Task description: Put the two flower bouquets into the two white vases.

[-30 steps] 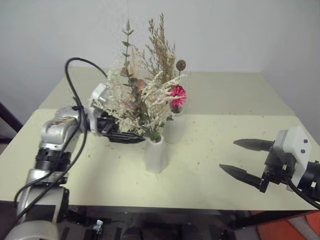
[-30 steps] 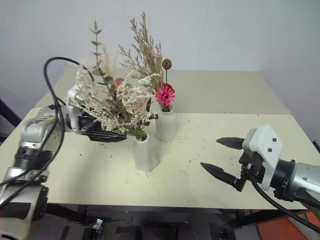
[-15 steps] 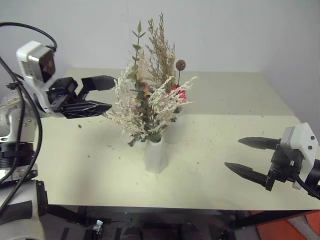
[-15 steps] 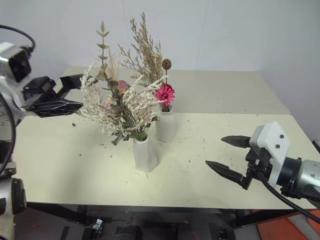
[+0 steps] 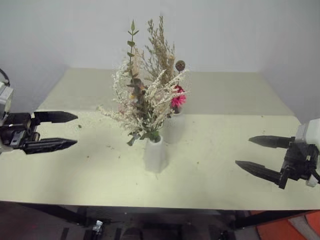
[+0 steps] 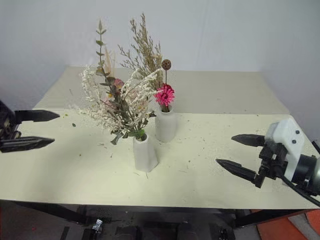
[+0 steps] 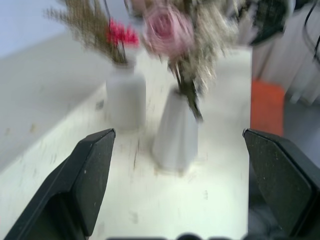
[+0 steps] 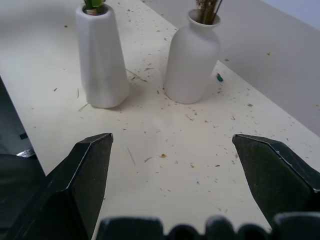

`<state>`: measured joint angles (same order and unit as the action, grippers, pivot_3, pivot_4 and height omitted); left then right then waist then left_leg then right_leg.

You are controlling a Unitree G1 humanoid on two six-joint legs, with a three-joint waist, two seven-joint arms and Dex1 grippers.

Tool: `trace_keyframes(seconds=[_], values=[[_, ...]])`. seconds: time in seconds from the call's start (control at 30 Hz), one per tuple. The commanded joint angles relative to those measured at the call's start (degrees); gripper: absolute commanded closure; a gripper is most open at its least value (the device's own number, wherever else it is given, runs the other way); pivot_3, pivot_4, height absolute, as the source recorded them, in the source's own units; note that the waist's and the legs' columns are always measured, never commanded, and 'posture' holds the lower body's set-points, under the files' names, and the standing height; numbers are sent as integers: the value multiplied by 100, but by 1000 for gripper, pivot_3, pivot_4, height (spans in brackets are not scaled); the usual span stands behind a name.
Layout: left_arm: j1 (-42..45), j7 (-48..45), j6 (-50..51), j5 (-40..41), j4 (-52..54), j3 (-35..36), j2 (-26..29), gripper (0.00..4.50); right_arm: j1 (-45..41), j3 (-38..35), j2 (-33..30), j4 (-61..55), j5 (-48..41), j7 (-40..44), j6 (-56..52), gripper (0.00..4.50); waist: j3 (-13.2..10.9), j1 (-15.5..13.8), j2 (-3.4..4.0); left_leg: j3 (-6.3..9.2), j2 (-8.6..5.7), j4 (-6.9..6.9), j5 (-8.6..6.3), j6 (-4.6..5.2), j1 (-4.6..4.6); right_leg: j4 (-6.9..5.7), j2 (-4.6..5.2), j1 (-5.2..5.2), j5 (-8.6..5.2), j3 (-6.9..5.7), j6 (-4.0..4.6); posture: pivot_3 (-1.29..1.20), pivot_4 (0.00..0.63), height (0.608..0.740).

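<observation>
Standing side by side near the middle of the pale table (image 6: 75, 170): two white vases, both upright and each carrying a bunch. Rising from the slimmer tapered vase (image 6: 145, 153), the nearer one: pale pink roses with cream sprigs and green leaves (image 6: 117, 102), fanning out toward the robot's left. Sitting just behind it and slightly to the right, close but with a gap showing in the right wrist view: the rounded bottle vase (image 6: 166, 123), holding tan wispy grasses, a magenta flower and a brown seed ball (image 6: 159, 75). Hovering over the table's left edge, well apart from the vases: left gripper (image 5: 52, 131), jaws spread wide, fingers pointing toward the flowers and gripping nothing. Hanging above the right front part of the table, also well clear of the vases: right gripper (image 6: 239, 155), jaws likewise parted wide and carrying nothing. Lying scattered over the tabletop around the vases: fine plant debris (image 8: 162, 155).
</observation>
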<state>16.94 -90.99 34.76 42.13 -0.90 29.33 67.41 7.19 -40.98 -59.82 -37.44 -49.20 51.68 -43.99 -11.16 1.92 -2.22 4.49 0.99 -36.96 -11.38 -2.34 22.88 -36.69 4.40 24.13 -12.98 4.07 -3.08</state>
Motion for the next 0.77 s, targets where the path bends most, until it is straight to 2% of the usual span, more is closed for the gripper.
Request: trace_keyframes(seconds=[0.03,0.47,0.6,0.77], values=[[-355,103,-210,-87,461,290,-4,30,-158,-185,-136,295,86,243,204,0,0,-4,0,0,1,0,0,0,1,-1,-1,1,-3,-1,5,0,150,740],[-1203,750,-29,156,1315,664,-392,30,-410,-66,-365,1118,566,839,440,0,-1,43,1,-4,4,4,0,0,0,-1,-3,4,12,0,-21,0,150,740],[-996,1255,453,845,1535,729,-652,30,-481,-59,-310,1279,546,945,415,0,0,44,1,-4,5,4,0,0,2,-1,-3,4,13,0,-22,0,150,740],[-1096,1520,538,967,1856,640,-718,30,-536,-39,-215,1459,548,1092,521,0,0,44,0,-4,3,4,0,0,2,-1,-3,4,13,1,-23,0,150,740]])
